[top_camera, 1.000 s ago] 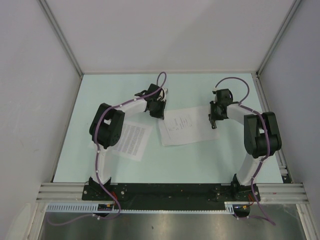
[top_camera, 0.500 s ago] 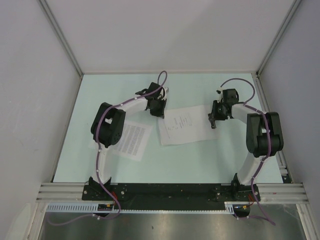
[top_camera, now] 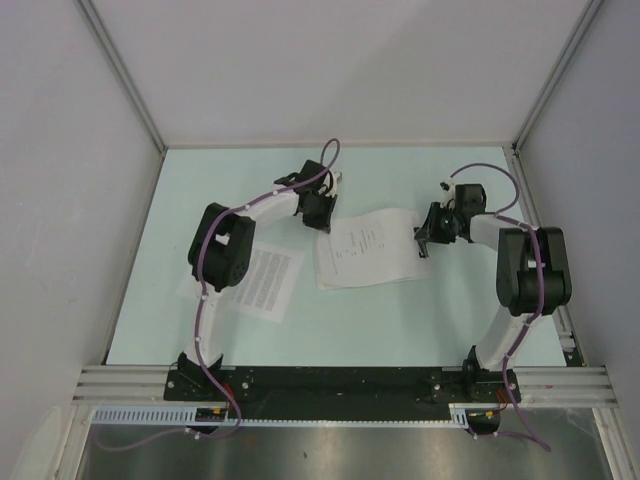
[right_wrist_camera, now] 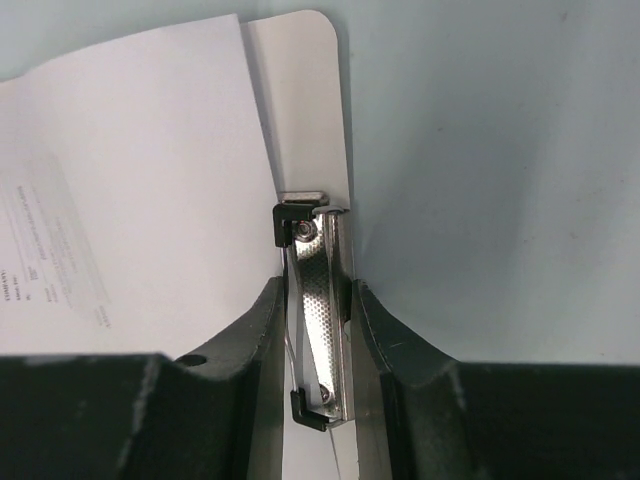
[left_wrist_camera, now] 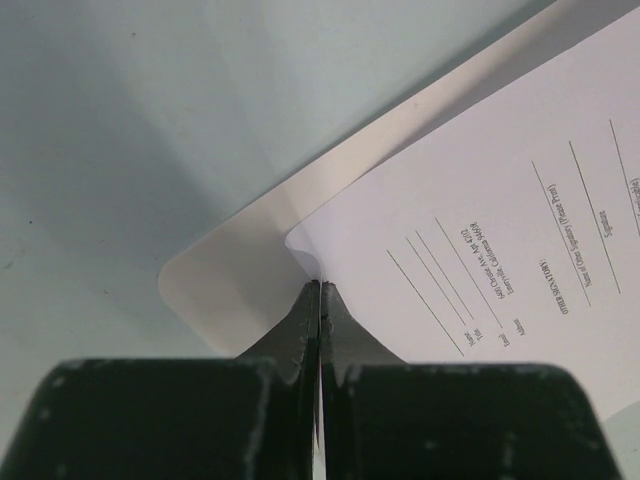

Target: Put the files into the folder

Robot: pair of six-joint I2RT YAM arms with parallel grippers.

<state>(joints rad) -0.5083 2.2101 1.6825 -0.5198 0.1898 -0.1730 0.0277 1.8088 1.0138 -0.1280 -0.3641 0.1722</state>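
Observation:
The sparser printed file point(top_camera: 362, 250) lies on the folder point(right_wrist_camera: 300, 80), a plain white board at mid-table. My left gripper point(top_camera: 322, 208) is shut on that sheet's corner point(left_wrist_camera: 330, 262), over the folder's rounded corner point(left_wrist_camera: 215, 285). My right gripper point(top_camera: 425, 240) is shut on the folder's metal clip point(right_wrist_camera: 320, 310) and squeezes it from both sides. The sheet's edge point(right_wrist_camera: 150, 150) reaches the clip. The densely lined file point(top_camera: 264, 282) lies flat on the table to the left, partly under my left arm.
Pale green table point(top_camera: 400, 320) enclosed by white walls on three sides. Purple cables loop above both wrists. The arm bases sit on a black rail point(top_camera: 330, 385) at the near edge.
The left gripper has moved slightly toward the far wall, the right one's body has swung rightward. The sheet and folder have shifted and turned a little with them.

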